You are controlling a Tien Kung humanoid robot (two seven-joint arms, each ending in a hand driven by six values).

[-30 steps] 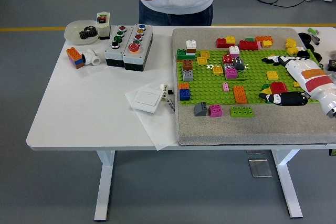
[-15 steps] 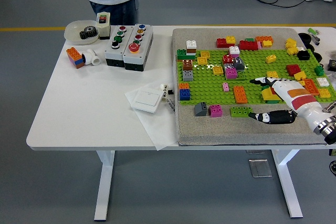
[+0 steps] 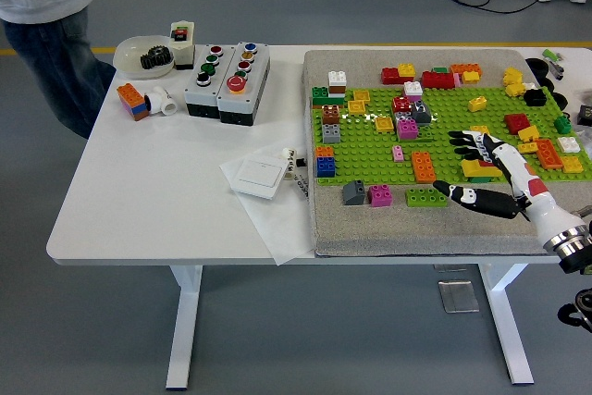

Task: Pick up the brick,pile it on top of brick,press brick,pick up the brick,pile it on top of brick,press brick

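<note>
A green baseplate (image 3: 444, 150) lies on a grey mat at the table's right, studded with several loose bricks. A flat green brick (image 3: 425, 196) sits at the plate's front edge, an orange brick (image 3: 423, 166) just behind it, a yellow brick (image 3: 481, 169) to the right. My right hand (image 3: 476, 173) reaches in from the lower right, fingers spread, holding nothing, thumb tip (image 3: 444, 191) close beside the green brick. My left arm is out of view.
A grey brick (image 3: 353, 192) and a pink brick (image 3: 380, 195) lie on the mat (image 3: 324, 228). Left of it are a white switch (image 3: 256, 177) on paper, a button box (image 3: 228, 80), a bowl with a gear (image 3: 143, 55). A person (image 3: 46, 34) stands at far left.
My right hand has moved toward the near left and turned, its thumb now by the flat green brick. The person has walked from the table's far side to the left.
</note>
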